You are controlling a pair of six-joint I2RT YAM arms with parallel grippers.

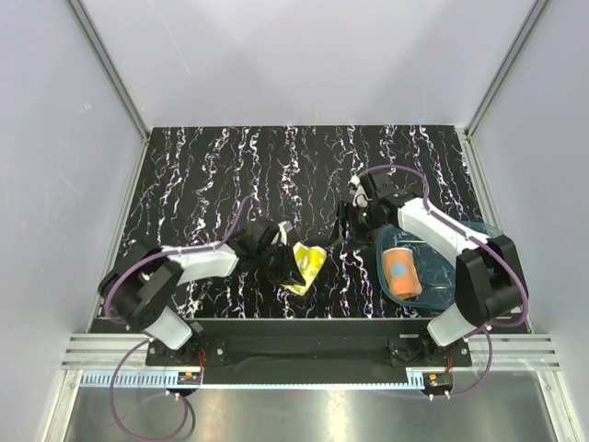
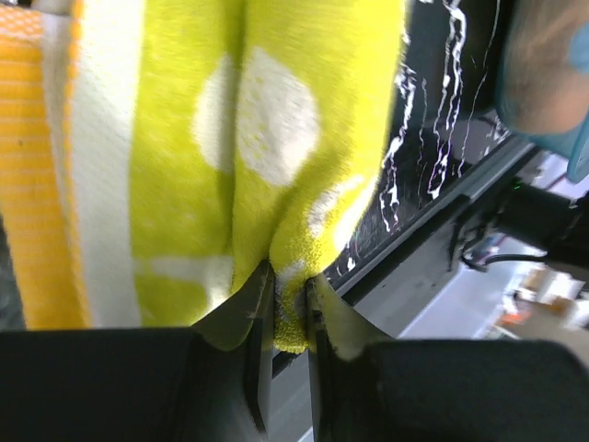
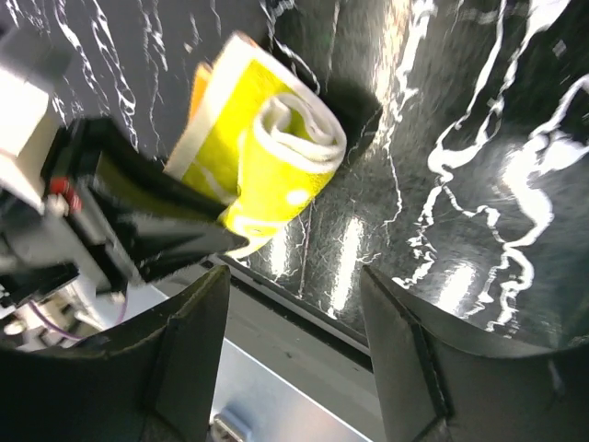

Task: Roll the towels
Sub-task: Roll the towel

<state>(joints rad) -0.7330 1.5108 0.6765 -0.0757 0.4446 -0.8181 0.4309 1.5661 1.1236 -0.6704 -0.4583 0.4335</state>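
Observation:
The yellow towel (image 1: 306,266) with white dots is partly rolled and hangs just above the dark marbled table near its front edge. My left gripper (image 1: 286,261) is shut on its lower fold (image 2: 291,313), the cloth pinched between both fingers. In the right wrist view the yellow towel (image 3: 268,147) shows its rolled end. My right gripper (image 1: 346,221) stands open and empty, a short way to the right of the yellow towel and clear of it, with its jaws wide apart (image 3: 294,308). The orange dotted towel (image 1: 402,272) lies rolled in the blue tray (image 1: 476,232).
The translucent blue tray (image 2: 578,138) sits at the front right beside the right arm's base. The table's front edge and metal rail (image 1: 304,324) run just below the yellow towel. White walls enclose the table on three sides.

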